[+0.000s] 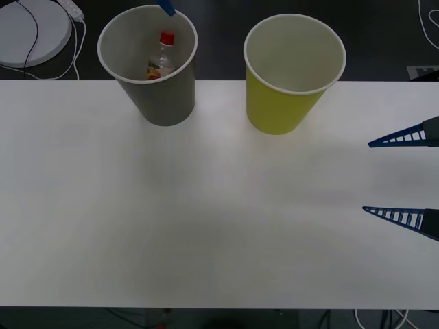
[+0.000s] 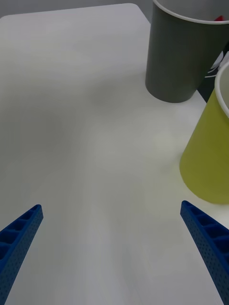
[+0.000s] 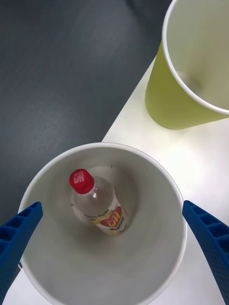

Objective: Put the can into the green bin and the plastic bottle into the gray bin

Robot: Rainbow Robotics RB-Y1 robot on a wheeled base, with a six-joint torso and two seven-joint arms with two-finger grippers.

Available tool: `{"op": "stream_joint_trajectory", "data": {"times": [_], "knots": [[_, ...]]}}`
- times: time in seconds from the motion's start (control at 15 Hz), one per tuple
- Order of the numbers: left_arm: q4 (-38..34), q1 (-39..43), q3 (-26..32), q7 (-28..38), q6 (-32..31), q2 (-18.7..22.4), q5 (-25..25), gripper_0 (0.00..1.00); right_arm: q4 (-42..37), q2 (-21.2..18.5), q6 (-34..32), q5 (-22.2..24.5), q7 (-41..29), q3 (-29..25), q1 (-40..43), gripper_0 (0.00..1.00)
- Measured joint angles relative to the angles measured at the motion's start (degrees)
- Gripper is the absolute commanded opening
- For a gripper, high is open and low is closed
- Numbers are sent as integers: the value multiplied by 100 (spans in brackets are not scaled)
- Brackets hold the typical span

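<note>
The left gripper (image 3: pixel 112 248) hangs right over the gray bin (image 1: pixel 164 103). Its two blue fingers are spread wide and hold nothing. Straight under it, at the bottom of the gray bin, sits the plastic bottle (image 3: pixel 99 204). The bottle leans against the bin's wall with its red cap (image 3: pixel 82 181) up, so its long way runs slanted from the base up to the cap. The green bin (image 1: pixel 285 103) stands just beside the gray one, off to one side of this gripper, and what I can see of its inside has no can in it. I think the bottle part is done and the can is what's left. The right gripper (image 1: pixel 401 177) waits high over the white table (image 1: pixel 206 219), well apart from both bins, fingers spread wide and holding nothing. It is the nearer one to the green bin. The table sits over a dark floor, with a round white thing (image 1: pixel 31 31) and cords past the gray bin.
</note>
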Motion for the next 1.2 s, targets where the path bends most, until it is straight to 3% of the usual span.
{"op": "stream_joint_trajectory", "data": {"times": [0.47,0.73,1.2], "knots": [[-167,181,0,-144,-80,288,363,100,0,0,0,0,0,0,0,100],[-1064,681,0,-61,-55,867,820,100,0,0,0,0,0,0,0,100],[-2810,1787,-1,31,284,2161,2045,100,0,0,0,0,0,0,0,100]]}}
